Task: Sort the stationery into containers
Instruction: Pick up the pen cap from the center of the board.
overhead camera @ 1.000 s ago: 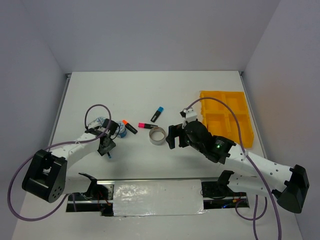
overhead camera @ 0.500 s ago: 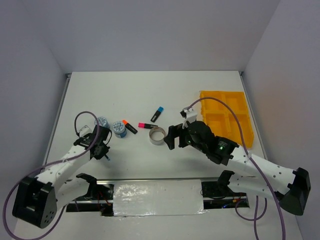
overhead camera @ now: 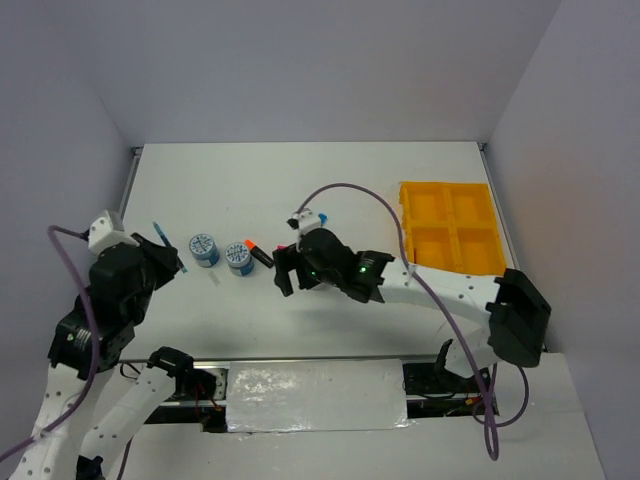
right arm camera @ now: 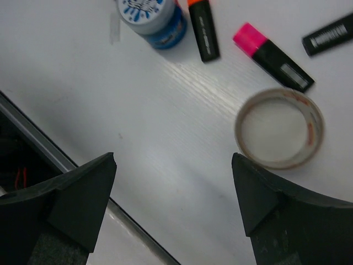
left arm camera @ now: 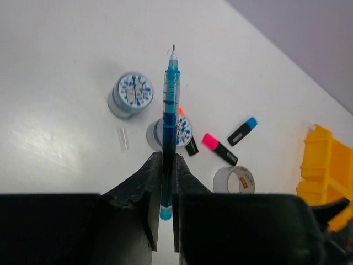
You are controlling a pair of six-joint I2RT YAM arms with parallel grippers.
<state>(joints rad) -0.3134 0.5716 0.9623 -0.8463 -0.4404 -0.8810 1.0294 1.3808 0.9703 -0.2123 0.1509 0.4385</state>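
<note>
My left gripper [overhead camera: 152,262] is shut on a thin blue pen [overhead camera: 166,245] and holds it high above the table at the left; in the left wrist view the pen [left arm camera: 170,110] sticks out between the jaws [left arm camera: 168,157]. Two blue-white lidded jars [overhead camera: 204,248] [overhead camera: 238,258] stand below it. My right gripper [overhead camera: 284,271] is open and empty above the table beside the silvery tape ring [right arm camera: 279,128]; its arm hides the ring in the top view. Orange-capped [right arm camera: 202,27], pink-capped [right arm camera: 273,58] and blue-capped [left arm camera: 243,131] markers lie near the ring. The yellow tray [overhead camera: 452,228] sits at the right.
A small clear cap-like piece [left arm camera: 124,139] lies on the table in front of the lidded jars. The table's near edge with a metal rail [right arm camera: 83,176] runs just below my right gripper. Grey walls enclose the table on three sides.
My left arm has lifted the blue pen off the table and pulled back to the left. My right arm has swung left, over the tape ring towards the markers.
</note>
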